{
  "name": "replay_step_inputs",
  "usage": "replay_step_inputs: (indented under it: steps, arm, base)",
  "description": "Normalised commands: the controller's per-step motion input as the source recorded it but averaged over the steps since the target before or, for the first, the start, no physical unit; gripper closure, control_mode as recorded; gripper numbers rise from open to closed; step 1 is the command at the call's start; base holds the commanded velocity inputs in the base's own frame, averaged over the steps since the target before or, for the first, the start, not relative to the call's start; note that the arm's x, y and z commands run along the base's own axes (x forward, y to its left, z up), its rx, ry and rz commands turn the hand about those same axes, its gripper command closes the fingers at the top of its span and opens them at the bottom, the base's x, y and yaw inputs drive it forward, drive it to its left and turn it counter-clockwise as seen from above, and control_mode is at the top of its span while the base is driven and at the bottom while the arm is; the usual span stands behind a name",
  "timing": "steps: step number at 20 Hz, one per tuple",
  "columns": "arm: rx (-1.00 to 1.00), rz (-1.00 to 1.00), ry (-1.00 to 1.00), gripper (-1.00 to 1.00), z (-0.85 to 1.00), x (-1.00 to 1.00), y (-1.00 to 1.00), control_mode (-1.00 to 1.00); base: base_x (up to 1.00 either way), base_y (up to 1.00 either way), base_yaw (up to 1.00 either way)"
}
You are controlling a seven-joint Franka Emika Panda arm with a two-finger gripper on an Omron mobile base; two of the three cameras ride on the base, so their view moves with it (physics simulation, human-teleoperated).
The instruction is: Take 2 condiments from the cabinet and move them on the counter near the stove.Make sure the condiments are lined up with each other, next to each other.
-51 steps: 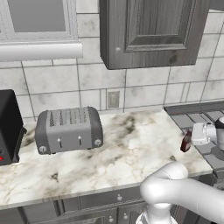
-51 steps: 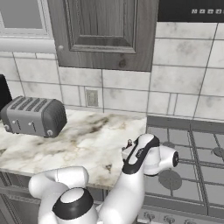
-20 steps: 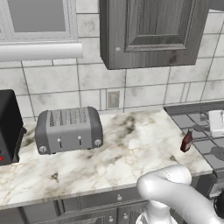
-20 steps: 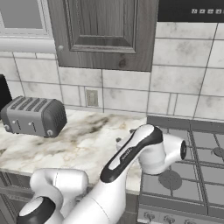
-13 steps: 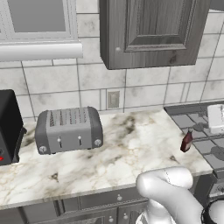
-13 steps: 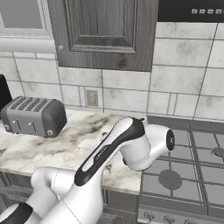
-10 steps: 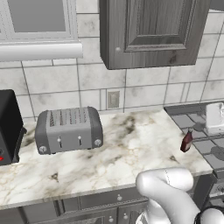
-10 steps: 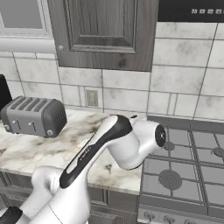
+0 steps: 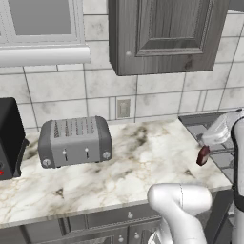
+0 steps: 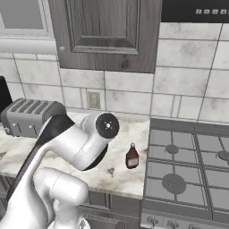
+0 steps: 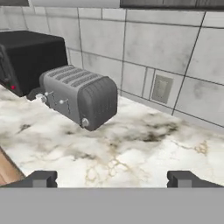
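Observation:
One condiment, a squat dark red-brown bottle [image 10: 132,156] with a narrow neck, stands upright on the white marble counter [image 10: 120,176] just left of the stove [image 10: 193,157]. In the left base view the bottle [image 9: 203,155] is partly covered by my white arm. The grey wall cabinet [image 10: 105,31] hangs above with its door shut. My gripper [image 11: 113,179] is open, with nothing between its dark fingertips [image 11: 41,178]. It looks low over the counter [image 11: 131,153] toward the back wall, away from the bottle.
A silver toaster [image 9: 75,140] sits at the back left of the counter, with a black toaster oven [image 9: 9,138] further left. A wall outlet [image 11: 162,89] is on the tiled backsplash. My arm's elbow [image 10: 107,125] stands in front of the counter's middle.
The gripper has let go of the dark bottle, which stays standing by the stove. The arm has lifted off it and swung left across the counter.

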Motion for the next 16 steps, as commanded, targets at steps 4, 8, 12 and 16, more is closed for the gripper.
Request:
replay_step_inputs:
  steps: [4,8,12,16]
  arm:
    - [-0.04,-0.35,0.19,-1.0,0.3,-0.21,0.48,-1.0]
    - [0.0,-0.37,0.1,-1.0,0.22,-0.26,0.32,-1.0]
    - [0.0,-0.34,0.1,-1.0,0.21,-0.19,0.11,-1.0]
    - [0.0,-0.29,0.03,-1.0,0.11,-0.1,0.0,-1.0]
  base:
    - [0.0,0.0,0.0]
    - [0.0,0.0,0.0]
    - [0.0,0.0,0.0]
    - [0.0,0.0,0.0]
